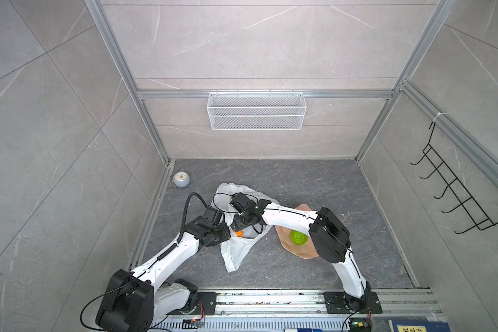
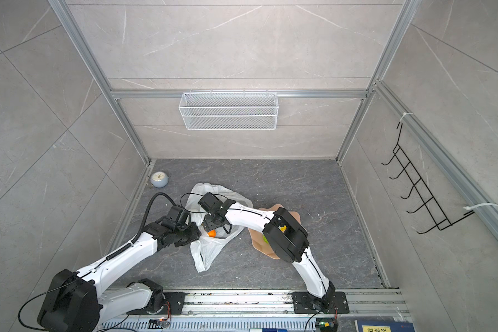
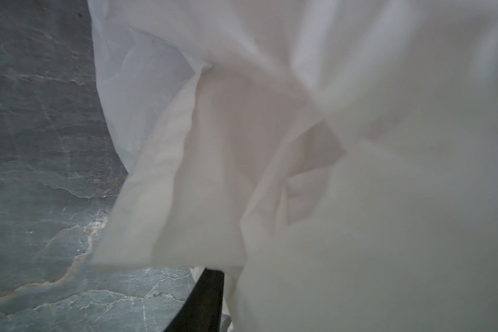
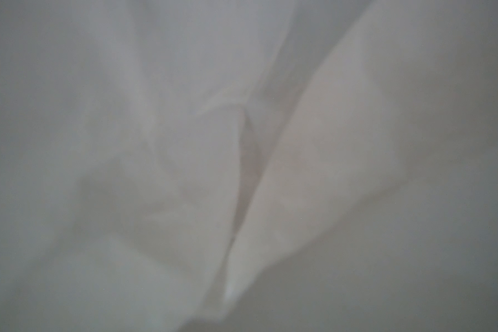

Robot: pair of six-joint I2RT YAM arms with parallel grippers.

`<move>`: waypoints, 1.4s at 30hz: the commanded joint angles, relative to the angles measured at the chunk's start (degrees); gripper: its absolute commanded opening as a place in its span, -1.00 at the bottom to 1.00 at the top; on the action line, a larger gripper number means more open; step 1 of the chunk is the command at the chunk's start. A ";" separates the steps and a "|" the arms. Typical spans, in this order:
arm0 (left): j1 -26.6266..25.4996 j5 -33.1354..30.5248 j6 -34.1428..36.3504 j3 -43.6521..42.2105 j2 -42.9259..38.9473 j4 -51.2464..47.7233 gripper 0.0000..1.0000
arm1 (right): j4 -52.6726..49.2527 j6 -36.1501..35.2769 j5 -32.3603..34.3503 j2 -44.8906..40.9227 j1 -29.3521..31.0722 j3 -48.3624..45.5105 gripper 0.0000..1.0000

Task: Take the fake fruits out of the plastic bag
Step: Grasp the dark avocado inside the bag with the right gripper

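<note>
While the bag point(image 1: 236, 254) lies crumpled near the middle of the table point(image 1: 314, 184), both grippers meet at its opening in both top views. The left gripper point(image 1: 227, 232) sits at the opening's left rim. Its wrist view shows folds of the bag point(image 3: 357, 201) draped over one black finger point(image 3: 207, 299), but whether the jaws are pinched on the bag or apart cannot be told. The right gripper point(image 1: 238, 227) points down into the opening. Its wrist view is filled edge to edge with the bag point(image 4: 328, 172), so its jaws cannot be judged either. An orange point(image 1: 238, 233) shows inside the bag, just beside the right gripper's tip. A bumpy green fruit point(image 1: 298, 237) is already out and rests on the plate point(image 1: 285, 250), just right of the bag. A clock point(image 1: 181, 178) stands in the far left corner, well apart from the bag.
</note>
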 commanded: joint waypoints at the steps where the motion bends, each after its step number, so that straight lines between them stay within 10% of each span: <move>1: 0.23 -0.08 0.61 0.14 -1.50 -0.24 -0.34 | -4.34 1.94 0.85 1.86 0.26 -0.22 0.59; 25: 0.31 0.22 0.70 0.42 -0.78 0.18 -0.34 | 1.35 7.50 4.57 -9.69 0.16 -10.61 0.34; 42: 0.31 0.18 0.77 0.64 -0.73 0.01 -0.33 | -1.47 5.08 2.66 -3.24 0.10 -9.31 0.75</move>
